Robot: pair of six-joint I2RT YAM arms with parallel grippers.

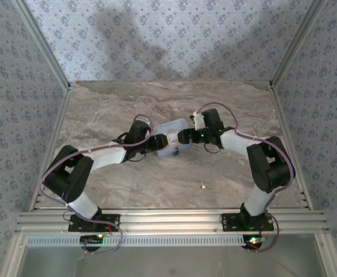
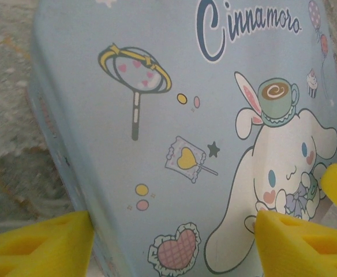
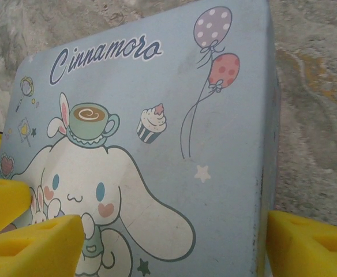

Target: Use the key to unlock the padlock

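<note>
Padlock (image 1: 174,152) seems to be the small darker blue spot at the 6 o'clock edge of the light-blue tin (image 1: 171,134), just beside it or touching it. The spot is too small to tell its shackle or whether it is locked. The key (image 1: 203,186) seems to be the tiny pale speck on the marble-patterned table (image 1: 116,190), at about 5 o'clock from the tin and well apart from both arms. Its shape I cannot make out.

The tin lies flat, a little toward 12 o'clock from the middle of the table, with its printed lid facing up. The lid shows a white long-eared cartoon dog with a teacup on its head, two balloons and a cupcake.

The left gripper (image 1: 156,142) is at the tin's 9 o'clock and the right gripper (image 1: 183,137) at its 3 o'clock, pointing toward each other across the tin.

In the left wrist view the yellow foam pads (image 2: 38,245) stand wide apart. One is at 7 o'clock beside the tin's side wall, the other at 5 o'clock in front of the lid. The jaws are released and clamp nothing, though I cannot tell if a pad touches the tin.

In the right wrist view the right pads (image 3: 307,248) are also spread wide, one at 5 o'clock beside the side wall and one at 7 o'clock over the lid, so this tool is released as well.
</note>
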